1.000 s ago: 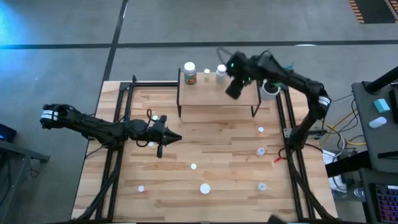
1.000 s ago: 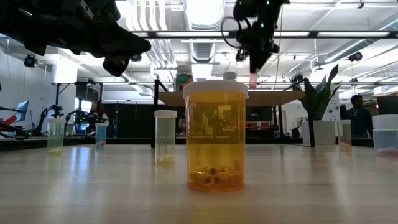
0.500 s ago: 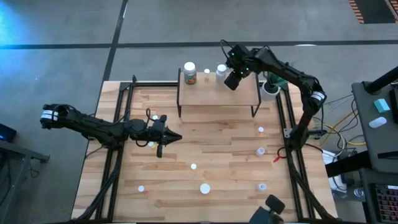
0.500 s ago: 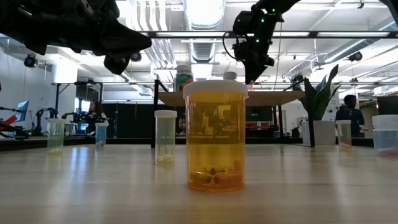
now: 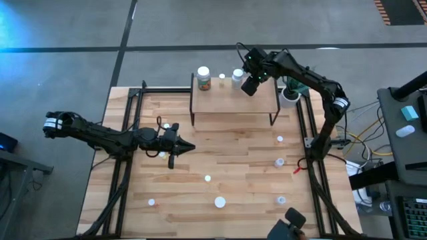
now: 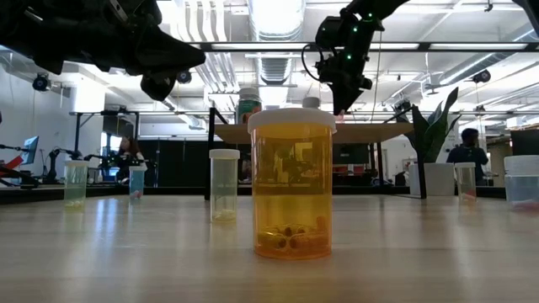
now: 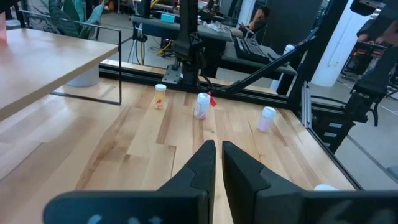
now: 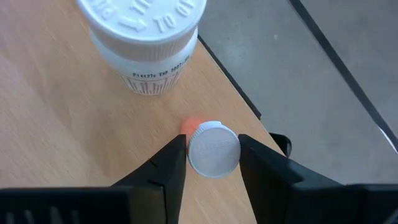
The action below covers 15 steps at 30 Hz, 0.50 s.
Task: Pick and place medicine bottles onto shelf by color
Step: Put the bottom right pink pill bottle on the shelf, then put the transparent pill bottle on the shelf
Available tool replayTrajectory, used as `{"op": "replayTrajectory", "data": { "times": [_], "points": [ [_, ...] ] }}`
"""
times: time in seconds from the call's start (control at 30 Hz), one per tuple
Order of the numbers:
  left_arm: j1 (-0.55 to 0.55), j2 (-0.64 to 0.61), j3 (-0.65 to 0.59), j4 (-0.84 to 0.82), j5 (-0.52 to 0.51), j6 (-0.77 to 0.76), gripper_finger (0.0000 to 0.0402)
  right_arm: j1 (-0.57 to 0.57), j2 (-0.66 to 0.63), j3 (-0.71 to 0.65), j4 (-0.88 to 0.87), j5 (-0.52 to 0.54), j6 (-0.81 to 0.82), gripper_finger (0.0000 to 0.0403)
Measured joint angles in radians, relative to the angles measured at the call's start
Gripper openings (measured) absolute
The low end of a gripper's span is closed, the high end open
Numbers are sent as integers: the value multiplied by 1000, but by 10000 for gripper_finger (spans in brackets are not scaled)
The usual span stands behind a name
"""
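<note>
Over the shelf [image 5: 233, 99], right end effector [image 8: 212, 157] bracketing a small red bottle [image 8: 213, 149] beside the white bottle [image 8: 144, 38]. Left end effector [image 5: 179, 150] clenched above the plank desk [image 5: 240, 167]; workshop room behind.

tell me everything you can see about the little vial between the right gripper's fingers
The small vial has a round white ribbed cap and a reddish-orange body, barely visible under the cap. It stands upright near the edge of the light-wood shelf, beside a larger white bottle. The right gripper brackets its cap closely; firm contact isn't clear.

Grey concrete floor [image 5: 67, 33] crossed by dark lines — bright ceiling lights [image 6: 274, 13] over an open workshop.
</note>
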Motion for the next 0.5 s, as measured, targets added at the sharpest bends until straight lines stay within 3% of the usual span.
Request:
{"op": "replayTrajectory", "data": {
  "times": [0.33, 0.5],
  "points": [
    [0, 0, 0, -3, 0, -2, 11, 0, -2, 0, 21, 53, -5, 211],
    [0, 0, 0, -10, 47, 1, 11, 3, -13, 13, 9, 50, -35, 242]
  ]
}}
